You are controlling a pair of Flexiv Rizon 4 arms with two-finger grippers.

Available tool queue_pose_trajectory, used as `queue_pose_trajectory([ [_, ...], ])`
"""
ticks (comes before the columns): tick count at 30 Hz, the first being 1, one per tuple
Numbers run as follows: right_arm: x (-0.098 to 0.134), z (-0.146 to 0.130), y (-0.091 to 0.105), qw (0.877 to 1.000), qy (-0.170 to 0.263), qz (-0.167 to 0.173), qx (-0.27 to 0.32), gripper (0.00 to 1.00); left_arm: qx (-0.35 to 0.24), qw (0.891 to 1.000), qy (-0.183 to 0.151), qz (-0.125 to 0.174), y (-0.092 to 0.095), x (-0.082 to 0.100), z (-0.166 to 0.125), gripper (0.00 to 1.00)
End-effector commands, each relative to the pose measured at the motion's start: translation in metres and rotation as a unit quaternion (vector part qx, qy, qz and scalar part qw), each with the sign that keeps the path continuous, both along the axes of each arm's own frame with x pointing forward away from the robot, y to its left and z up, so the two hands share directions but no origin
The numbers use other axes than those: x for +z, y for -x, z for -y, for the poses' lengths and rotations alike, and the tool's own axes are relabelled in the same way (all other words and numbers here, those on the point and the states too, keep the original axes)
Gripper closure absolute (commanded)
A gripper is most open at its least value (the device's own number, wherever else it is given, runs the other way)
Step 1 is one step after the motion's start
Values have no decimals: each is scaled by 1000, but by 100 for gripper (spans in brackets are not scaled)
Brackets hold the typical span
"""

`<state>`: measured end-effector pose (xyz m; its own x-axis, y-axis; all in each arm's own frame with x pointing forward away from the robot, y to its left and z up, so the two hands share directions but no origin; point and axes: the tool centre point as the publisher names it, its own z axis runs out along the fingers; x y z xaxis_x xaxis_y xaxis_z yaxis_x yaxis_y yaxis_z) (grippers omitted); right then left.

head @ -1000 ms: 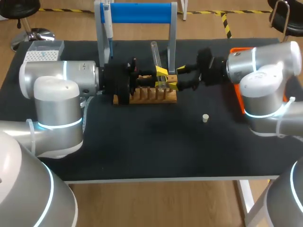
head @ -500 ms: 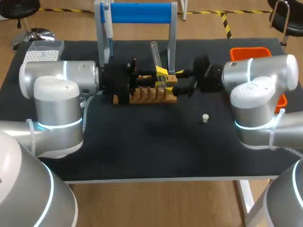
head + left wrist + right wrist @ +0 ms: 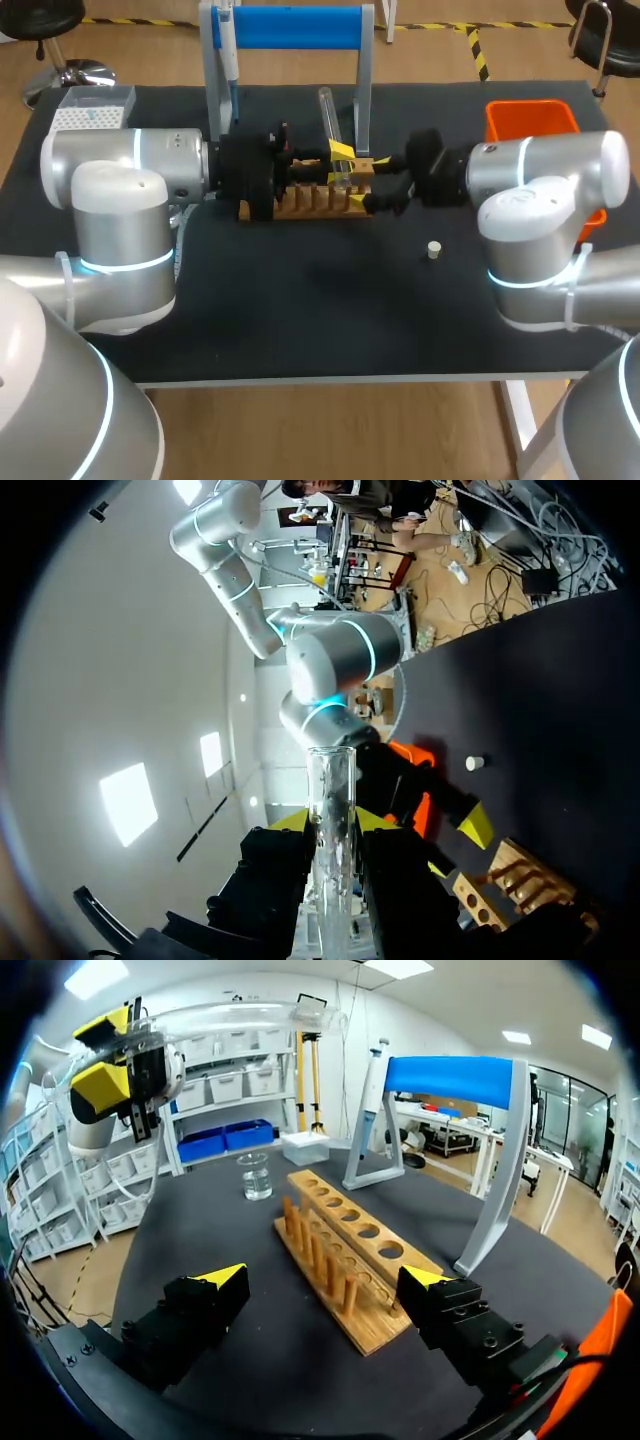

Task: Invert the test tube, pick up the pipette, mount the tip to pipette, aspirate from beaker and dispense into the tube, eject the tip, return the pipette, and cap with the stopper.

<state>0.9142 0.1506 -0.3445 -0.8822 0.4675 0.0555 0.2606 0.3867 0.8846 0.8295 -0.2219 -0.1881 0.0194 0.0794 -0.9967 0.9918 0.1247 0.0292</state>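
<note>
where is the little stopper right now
In the head view, the small cream stopper lies on the black table, right of the wooden tube rack and nearer the camera than the right pincer.

Item count on the worktop [image 3: 300,310], of which there is 1:

- Arms: 2, the left arm [image 3: 120,170] and the right arm [image 3: 540,180].
- Claws: 2, the left claw [image 3: 340,165] and the right claw [image 3: 322,1278]. Each has 2 yellow-tipped fingers, so 4 tips in all.
- Test tube [image 3: 327,110]: 1, clear.
- Wooden rack [image 3: 310,202]: 1. It has a single row of holes, and their number cannot be counted with certainty.
- Pipette [image 3: 228,55]: 1.
- Blue-topped stand [image 3: 290,28]: 1, with 2 uprights.
- Beaker [image 3: 255,1175]: 1.
- Stopper [image 3: 434,250]: 1, small and pale.
- Tip box [image 3: 90,112]: 1.
- Orange bin [image 3: 530,118]: 1.
</note>
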Motion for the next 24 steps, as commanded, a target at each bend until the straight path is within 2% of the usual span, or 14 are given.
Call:
queue_pose_trajectory([
  [1, -4, -3, -2, 1000, 8, -4, 0, 0, 1, 1000, -1, 0, 1, 1, 0, 100],
  [24, -6, -4, -1, 1000, 18, 7, 3, 0, 1, 1000, -1, 0, 1, 1, 0, 100],
])
